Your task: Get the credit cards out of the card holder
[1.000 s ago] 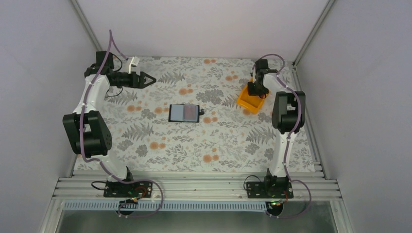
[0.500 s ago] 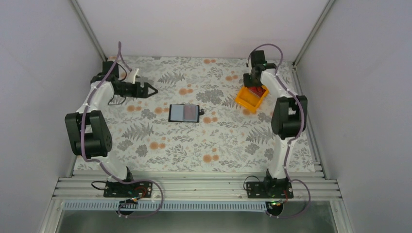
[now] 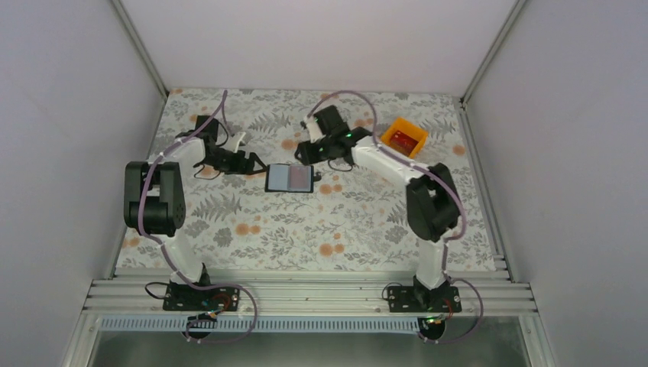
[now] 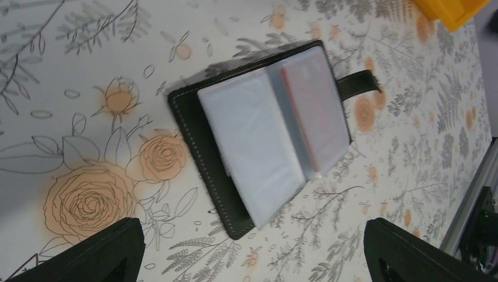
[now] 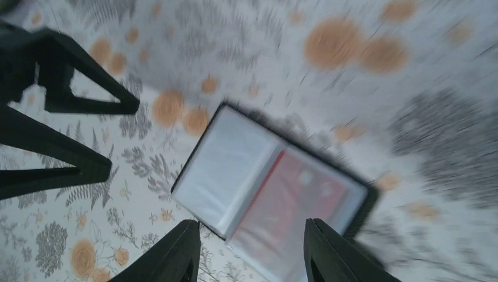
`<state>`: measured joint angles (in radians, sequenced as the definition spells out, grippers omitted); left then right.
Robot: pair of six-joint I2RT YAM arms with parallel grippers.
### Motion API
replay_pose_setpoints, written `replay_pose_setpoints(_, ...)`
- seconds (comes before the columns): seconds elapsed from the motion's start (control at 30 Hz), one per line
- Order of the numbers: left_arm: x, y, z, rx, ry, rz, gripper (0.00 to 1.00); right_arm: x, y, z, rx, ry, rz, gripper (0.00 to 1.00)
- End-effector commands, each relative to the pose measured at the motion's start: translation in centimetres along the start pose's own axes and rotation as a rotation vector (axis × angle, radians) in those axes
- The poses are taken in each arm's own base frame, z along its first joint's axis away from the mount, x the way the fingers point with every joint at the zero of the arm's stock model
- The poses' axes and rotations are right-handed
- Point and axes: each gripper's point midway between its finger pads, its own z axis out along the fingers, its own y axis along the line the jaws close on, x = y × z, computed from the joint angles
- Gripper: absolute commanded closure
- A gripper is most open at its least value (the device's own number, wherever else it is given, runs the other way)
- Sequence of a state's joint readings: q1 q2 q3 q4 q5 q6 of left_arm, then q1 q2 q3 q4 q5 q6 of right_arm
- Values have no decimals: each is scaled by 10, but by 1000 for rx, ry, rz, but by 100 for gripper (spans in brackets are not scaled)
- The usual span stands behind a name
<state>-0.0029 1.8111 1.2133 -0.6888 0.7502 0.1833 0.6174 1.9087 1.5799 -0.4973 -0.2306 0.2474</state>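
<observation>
The wallet [image 3: 289, 177] lies open and flat on the flowered table [image 3: 306, 229], just ahead of the left gripper [image 3: 256, 165], whose jaws stand wide and empty. The right gripper [image 5: 251, 238] hangs over it, jaws partly spread with nothing between them and the wallet straight below. A red card [image 5: 290, 197] shows in the wallet's clasp-side pocket. Well behind the right gripper, an orange bin [image 3: 391, 134] holds another red card [image 3: 406, 142].

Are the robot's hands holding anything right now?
No, nothing. The left gripper and the right gripper are both open and empty, hovering near the flat black open wallet, which has a thin red card in its pocket.
</observation>
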Motion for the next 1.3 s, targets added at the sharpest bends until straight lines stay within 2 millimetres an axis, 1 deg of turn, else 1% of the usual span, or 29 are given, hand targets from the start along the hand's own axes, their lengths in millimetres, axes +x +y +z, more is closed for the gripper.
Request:
replay_pose_setpoints(0.0,7,13,14,-12,-4,-58,9,28,26,44,-149,80,116,54)
replay_pose_setpoints(0.03,10,13,17,-12,-2,-59,10,32,28,50,-158,92,120,55)
replay_pose_setpoints(0.07,12,12,20,-12,2,-62,12,37,28,57,-158,107,129,59)
replay_pose_setpoints(0.1,14,12,23,-10,5,-65,13,43,25,63,-150,123,138,64)
replay_pose_setpoints(0.13,16,11,26,-8,11,-69,13,50,18,69,-122,138,150,66)
replay_pose_setpoints(0.17,17,10,28,-5,17,-71,13,56,11,73,-90,152,158,67)
replay_pose_setpoints(0.23,20,10,32,4,30,-83,13,67,-1,76,-26,170,164,66)
replay_pose_setpoints(0.3,21,11,35,7,32,-95,14,74,-9,74,19,174,161,63)
replay_pose_setpoints(0.43,24,13,38,10,34,-106,16,84,-13,75,37,199,158,56)
replay_pose_setpoints(0.5,25,12,39,16,38,-103,16,94,-11,80,12,221,166,56)
replay_pose_setpoints(0.6,28,14,42,20,48,-110,19,100,-8,87,-7,232,169,60)
replay_pose_setpoints(0.8,36,14,52,42,76,-123,32,98,-6,91,10,236,128,69)
replay_pose_setpoints(0.87,38,15,55,41,84,-127,35,98,-3,93,9,243,113,71)
replay_pose_setpoints(1.07,41,15,61,60,98,-139,35,101,18,104,-94,280,89,69)
replay_pose_setpoints(1.2,42,15,62,69,103,-140,35,95,36,109,-202,270,111,67)
replay_pose_setpoints(1.27,42,14,63,80,105,-140,38,92,48,113,-274,278,118,66)
